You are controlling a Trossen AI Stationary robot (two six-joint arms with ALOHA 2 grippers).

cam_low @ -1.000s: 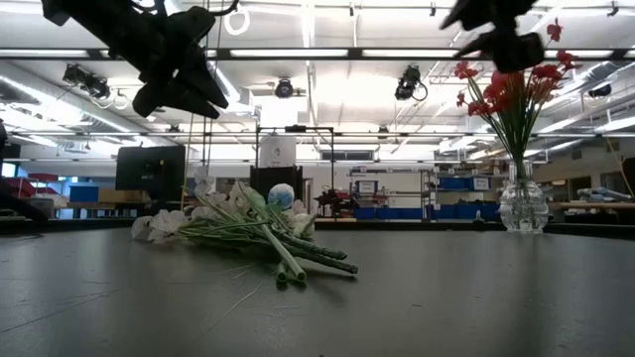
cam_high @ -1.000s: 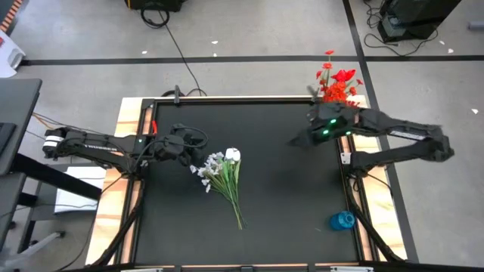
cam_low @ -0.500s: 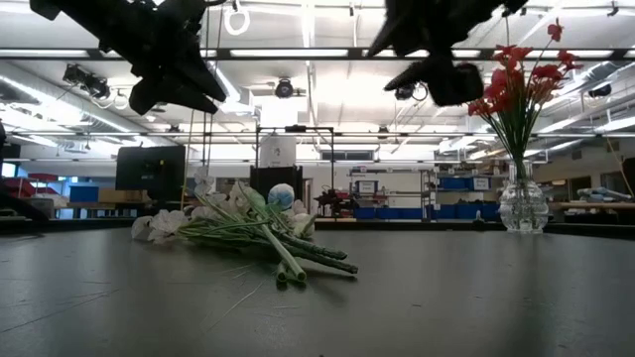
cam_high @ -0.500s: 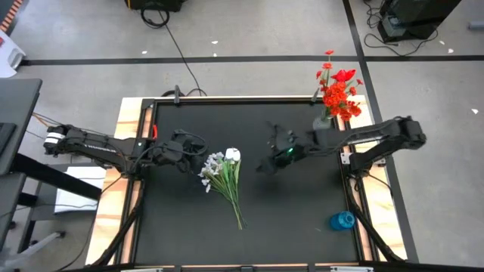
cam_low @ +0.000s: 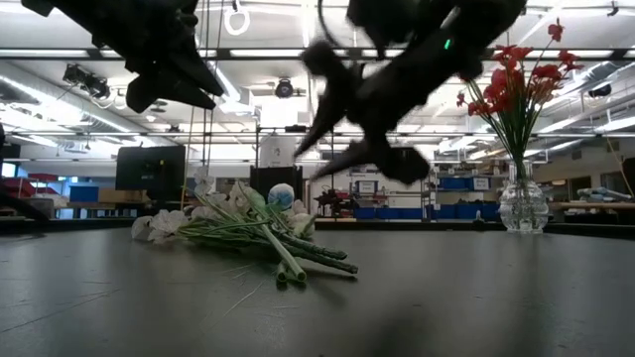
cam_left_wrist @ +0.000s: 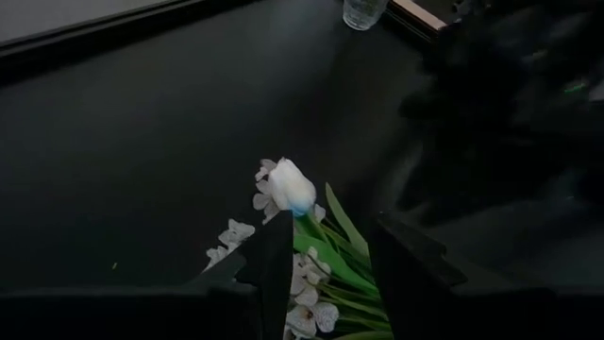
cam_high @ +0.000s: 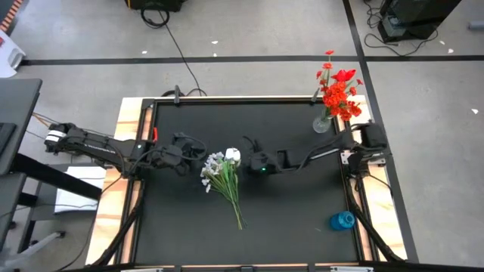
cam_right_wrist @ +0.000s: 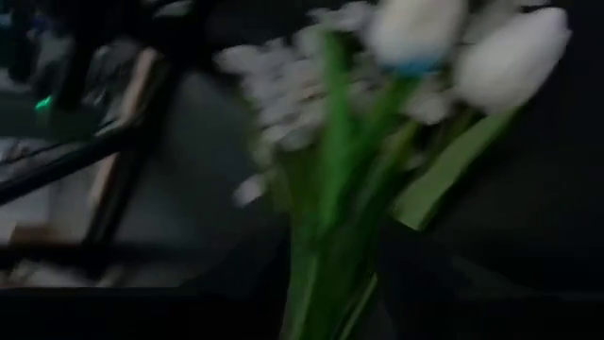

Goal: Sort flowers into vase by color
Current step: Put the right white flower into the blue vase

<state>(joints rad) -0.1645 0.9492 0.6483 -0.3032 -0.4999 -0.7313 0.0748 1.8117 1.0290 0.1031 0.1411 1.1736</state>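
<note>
A bunch of white and pale-blue flowers (cam_high: 221,172) lies on its side on the black table, blooms toward the far edge and stalk ends (cam_low: 288,273) toward the near edge. Red flowers (cam_high: 338,91) stand in a clear glass vase (cam_low: 522,203) at the far right corner. My left gripper (cam_high: 194,159) hovers open just left of the blooms, which show past its fingers (cam_left_wrist: 274,274). My right gripper (cam_high: 244,156) hovers open just right of the blooms and above them (cam_low: 322,114). The green stalks (cam_right_wrist: 330,189) show between its fingers, blurred.
A small blue object (cam_high: 342,221) sits near the table's near right corner. The table has a raised frame along its edges (cam_high: 141,189). Bare black tabletop (cam_high: 287,204) lies between the bunch and the right edge. Room shelving shows beyond the table in the low view.
My right arm has swept from beside the red-flower vase at the far right toward the table's left and downward. It now hangs close to the white bunch's right side. The bunch and the vase have stayed put.
</note>
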